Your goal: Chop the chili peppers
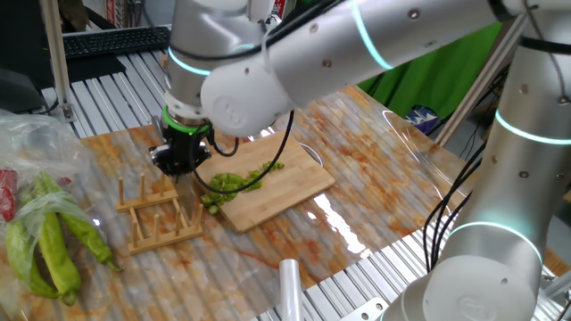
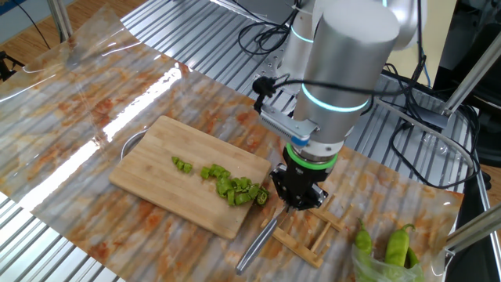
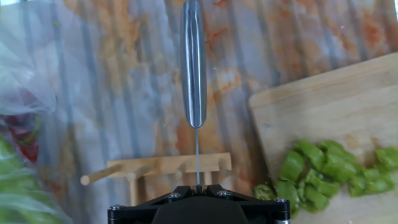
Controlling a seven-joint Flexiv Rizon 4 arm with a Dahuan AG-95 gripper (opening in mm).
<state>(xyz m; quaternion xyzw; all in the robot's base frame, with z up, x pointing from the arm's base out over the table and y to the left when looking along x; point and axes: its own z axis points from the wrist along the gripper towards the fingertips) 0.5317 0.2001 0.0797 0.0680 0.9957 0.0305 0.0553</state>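
Note:
The chili is cut into small bright-green chunks (image 1: 234, 183), heaped on the bamboo cutting board (image 1: 285, 192) near its end by the rack. They also show in the other fixed view (image 2: 235, 186) and the hand view (image 3: 317, 171). My gripper (image 2: 297, 200) is shut on a steel knife (image 3: 193, 68). It grips the thin blade, and the handle (image 2: 257, 244) points away past the fingers. The knife hangs over the wooden rack (image 2: 313, 231), beside the board. In the hand view my gripper (image 3: 197, 186) sits just above the rack's bar (image 3: 168, 165).
Large uncut green peppers (image 1: 53, 250) lie with a clear plastic bag at the table's end beyond the rack, and show in the other fixed view (image 2: 395, 247). One chili piece (image 3: 264, 191) lies at the board's edge. A glossy marbled sheet (image 1: 375, 152) covers the table.

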